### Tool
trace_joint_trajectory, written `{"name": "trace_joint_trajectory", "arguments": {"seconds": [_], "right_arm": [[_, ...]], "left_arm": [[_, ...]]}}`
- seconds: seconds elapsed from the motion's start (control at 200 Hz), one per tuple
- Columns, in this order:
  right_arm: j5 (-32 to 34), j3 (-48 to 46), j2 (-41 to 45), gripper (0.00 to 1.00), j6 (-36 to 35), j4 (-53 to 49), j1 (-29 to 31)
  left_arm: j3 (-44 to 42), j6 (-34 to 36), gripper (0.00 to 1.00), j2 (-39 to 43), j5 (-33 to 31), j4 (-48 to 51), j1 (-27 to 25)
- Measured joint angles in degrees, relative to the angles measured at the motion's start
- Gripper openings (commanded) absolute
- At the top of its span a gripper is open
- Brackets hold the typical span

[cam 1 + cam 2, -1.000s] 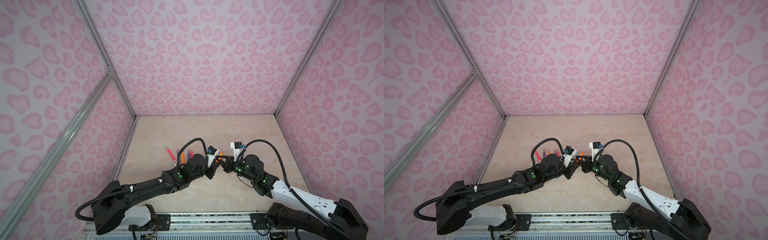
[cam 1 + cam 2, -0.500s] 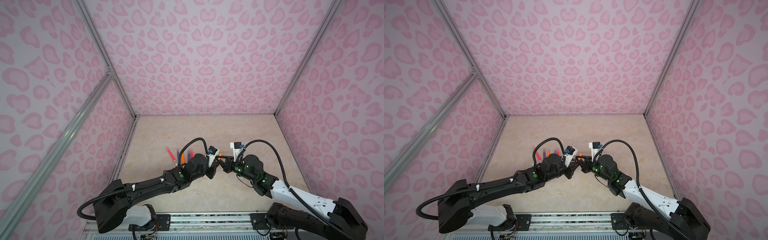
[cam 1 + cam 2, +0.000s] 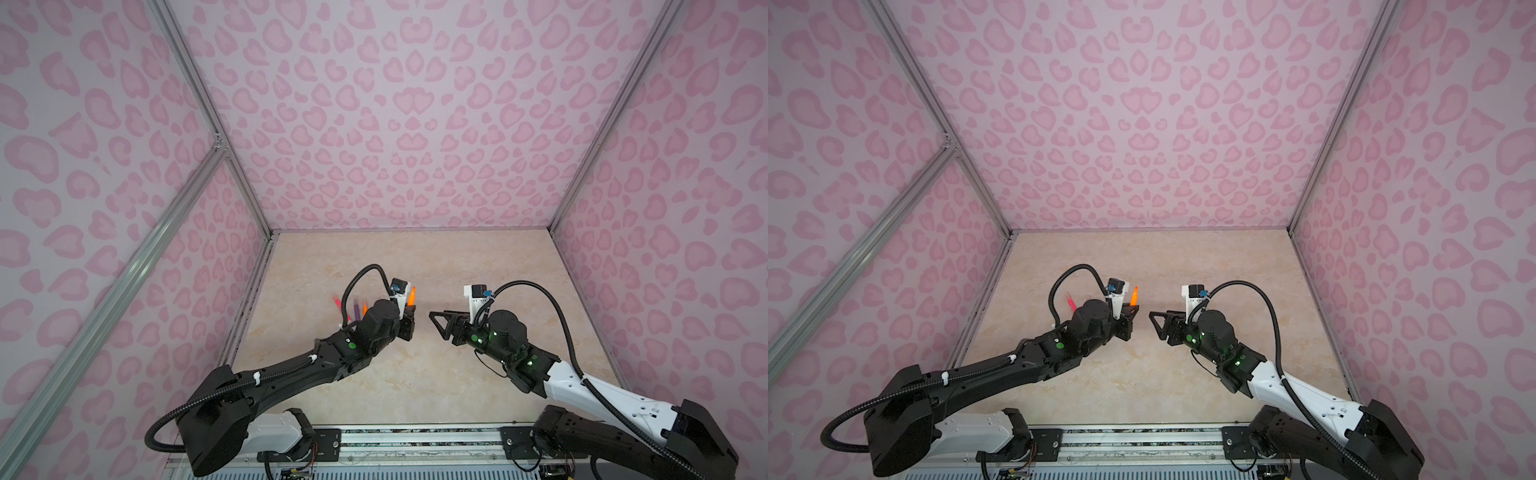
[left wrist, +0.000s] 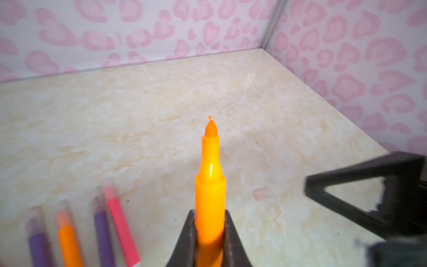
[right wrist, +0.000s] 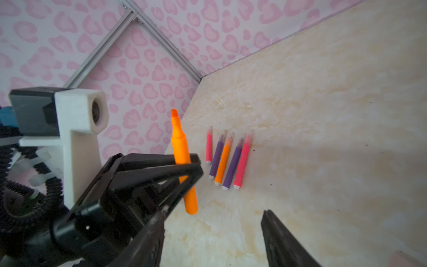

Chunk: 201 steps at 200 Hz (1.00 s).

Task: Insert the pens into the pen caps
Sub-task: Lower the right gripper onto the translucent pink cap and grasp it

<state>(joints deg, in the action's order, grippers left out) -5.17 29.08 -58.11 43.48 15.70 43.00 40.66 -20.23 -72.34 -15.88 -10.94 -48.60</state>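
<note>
Pink heart-blotch walls (image 3: 395,124) close in the cell on three sides, braced by aluminium struts (image 3: 124,266) at the corners and along the left side. The floor of it is a beige, marble-patterned tabletop (image 3: 415,374), mostly bare, with a metal rail (image 3: 415,432) across the near edge where both arms are mounted.

The left arm (image 3: 299,370), black with a white link near its base, reaches in from the near left. The right arm (image 3: 582,382), white at its lower link and black above, reaches in from the near right. Their ends face each other over the middle of the table, apart.

The left gripper (image 4: 209,217) is clamped on an orange pen (image 4: 210,185), gripped partway along its barrel and raised off the table, with its bare pointed tip free. The right gripper (image 5: 213,215) has its fingers spread wide with nothing between them.

A row of five pens (image 5: 223,161) lies side by side on the tabletop near the left wall: two pink, two purple, one orange. Their tips look sheathed in something clear, though too small to be sure.

A faint pinkish tube, seemingly a pen cap (image 4: 261,193), lies on the bare tabletop apart from the row.
</note>
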Motion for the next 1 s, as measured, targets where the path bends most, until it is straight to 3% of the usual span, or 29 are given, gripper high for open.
{"name": "trace_joint_trajectory", "arguments": {"seconds": [0.14,0.215,0.33,0.605,1.005], "right_arm": [[12.07,2.71,-1.22,0.74,3.85,-11.43,-1.22],[15.93,3.43,-3.19,0.91,5.64,-15.91,-1.75],[17.99,5.03,-6.97,0.93,7.1,-20.11,-1.81],[15.89,6.47,-15.63,0.93,11.41,-24.35,-2.56],[8.59,6.43,-24.13,0.91,14.03,-21.38,-2.99]], "left_arm": [[-2.64,-4.46,0.04,3.5,-7.19,2.4,3.76],[-3.3,-5.29,0.04,5.07,-9.09,2.71,3.98],[-3.37,-5.9,0.04,5.66,-10.05,2.73,4.2],[-3.02,-6.19,0.04,4.74,-9.86,3.54,4.24],[-2.62,-6.14,0.03,4.59,-8.79,3.78,4.24]]}}
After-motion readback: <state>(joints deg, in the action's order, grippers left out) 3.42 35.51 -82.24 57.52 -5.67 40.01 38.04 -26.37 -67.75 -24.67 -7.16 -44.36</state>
